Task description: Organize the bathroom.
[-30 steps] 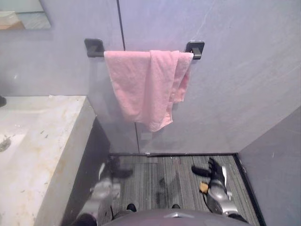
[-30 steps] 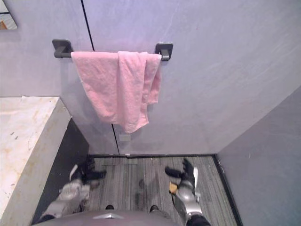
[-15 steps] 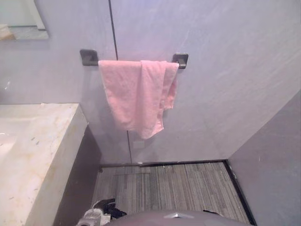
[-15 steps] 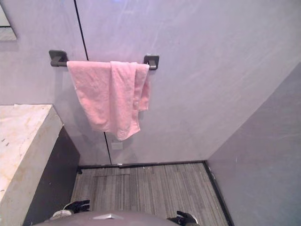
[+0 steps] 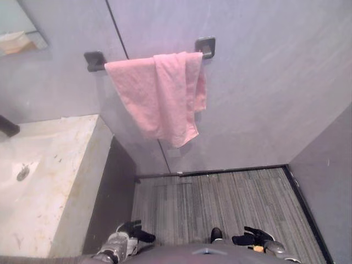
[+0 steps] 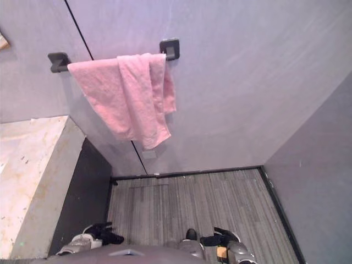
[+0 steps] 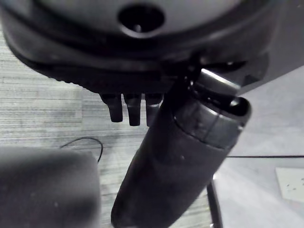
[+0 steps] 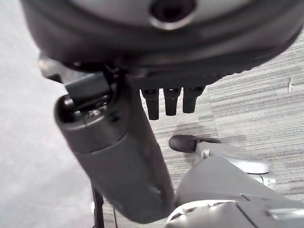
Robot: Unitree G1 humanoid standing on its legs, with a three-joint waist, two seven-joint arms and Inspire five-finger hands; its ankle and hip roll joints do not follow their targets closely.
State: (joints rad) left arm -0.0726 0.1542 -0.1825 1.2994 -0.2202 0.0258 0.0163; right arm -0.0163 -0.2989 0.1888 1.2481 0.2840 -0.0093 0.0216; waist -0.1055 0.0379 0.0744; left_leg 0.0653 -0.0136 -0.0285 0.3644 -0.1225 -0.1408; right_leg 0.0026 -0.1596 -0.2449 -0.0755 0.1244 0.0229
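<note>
A pink towel [image 5: 162,96] hangs bunched over a dark towel bar [image 5: 94,59] on the grey wall, its right part doubled over. My left hand [image 5: 132,234] is low by the foot of the counter, far below the towel. My right hand [image 5: 250,239] is low over the striped floor [image 5: 220,198]. Both are open and hold nothing. In the left wrist view the hand [image 7: 180,156] has straight fingers [image 7: 129,107] over the floor, and the right wrist view shows the right hand [image 8: 118,161] the same way.
A pale stone counter [image 5: 60,187] with a sink drain [image 5: 23,173] and a dark faucet [image 5: 6,125] stands at the left. A mirror [image 5: 19,33] hangs above it. A grey side wall [image 5: 330,181] closes the right.
The whole picture has shifted and tilted, so the camera moved. Both hands sit lower in the view than a second ago. The towel hangs as before.
</note>
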